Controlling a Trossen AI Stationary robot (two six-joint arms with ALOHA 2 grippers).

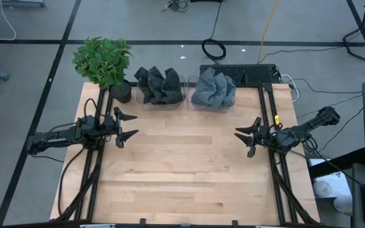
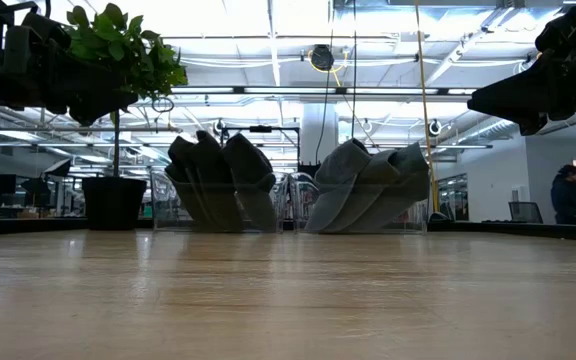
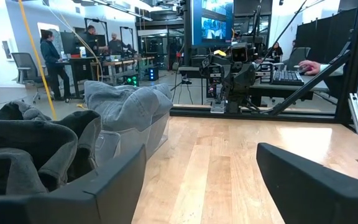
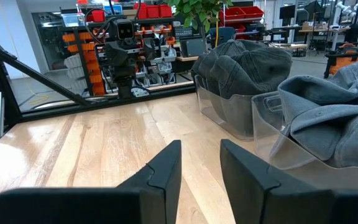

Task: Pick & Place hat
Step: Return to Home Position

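Dark grey hats (image 1: 159, 85) stand bunched in a clear bin at the table's far edge. Lighter blue-grey hats (image 1: 213, 88) fill a second clear bin just to their right. Both piles also show in the low view: the dark hats (image 2: 218, 180) and the lighter hats (image 2: 368, 185). My left gripper (image 1: 128, 125) hovers level at the table's left side with its fingers wide open and nothing between them (image 3: 201, 155). My right gripper (image 1: 244, 135) hovers level at the right side, its fingers a narrow gap apart and empty (image 4: 199, 149). Both grippers are well short of the bins.
A potted plant (image 1: 103, 60) stands at the far left corner beside the dark hats' bin. A black mesh-topped box lies behind the right bin. Bare wood (image 1: 182, 171) spreads between the arms and toward the near edge. People stand in the room beyond (image 3: 48, 56).
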